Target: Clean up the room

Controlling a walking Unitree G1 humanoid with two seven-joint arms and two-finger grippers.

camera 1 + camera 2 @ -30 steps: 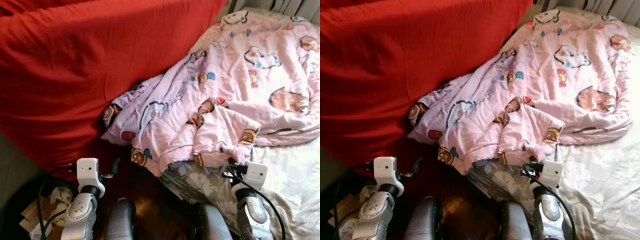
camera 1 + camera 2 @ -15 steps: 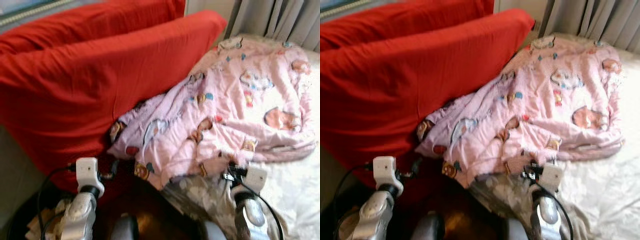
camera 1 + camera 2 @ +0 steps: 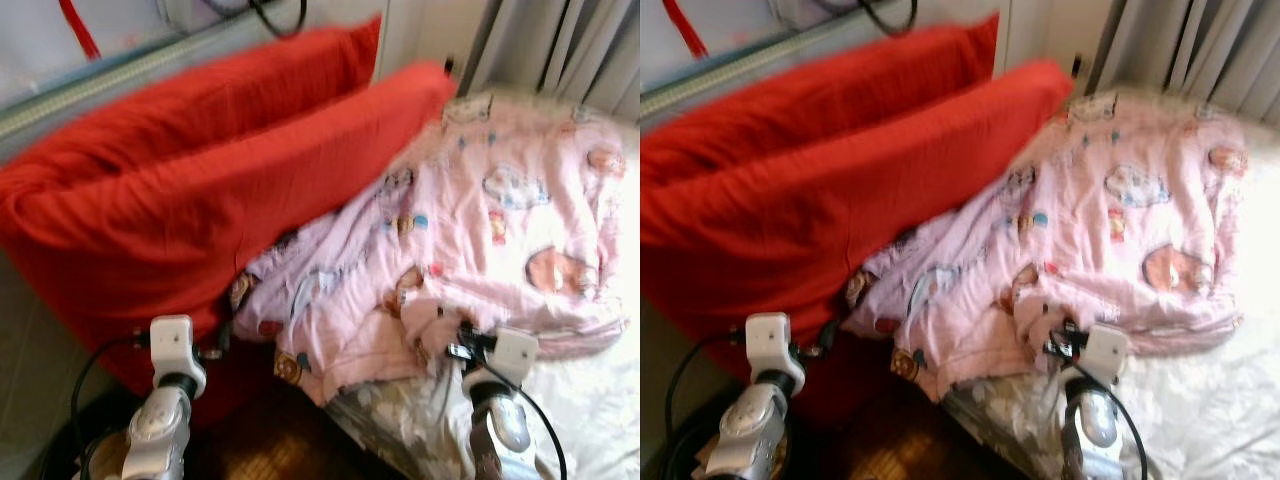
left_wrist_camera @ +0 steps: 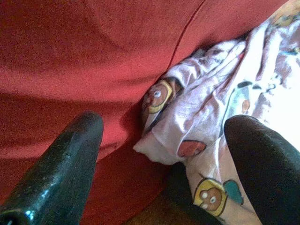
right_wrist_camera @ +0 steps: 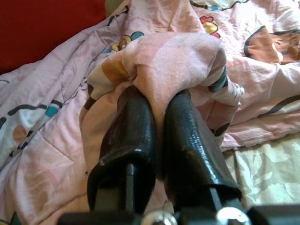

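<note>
Bed [image 3: 590,400] — right end effector [image 5: 157,101] pinching pink quilt [image 3: 500,230] fold, low.

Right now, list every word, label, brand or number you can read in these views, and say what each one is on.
None: no readable text in any view.
The pink quilted blanket carries only cartoon animal pictures, no lettering.
The big red cushions are plain.
The right gripper, jaws shut on a fold of the blanket, and the open left gripper bear no markings.
The head views are blurred, so any fine print would be lost.
</note>
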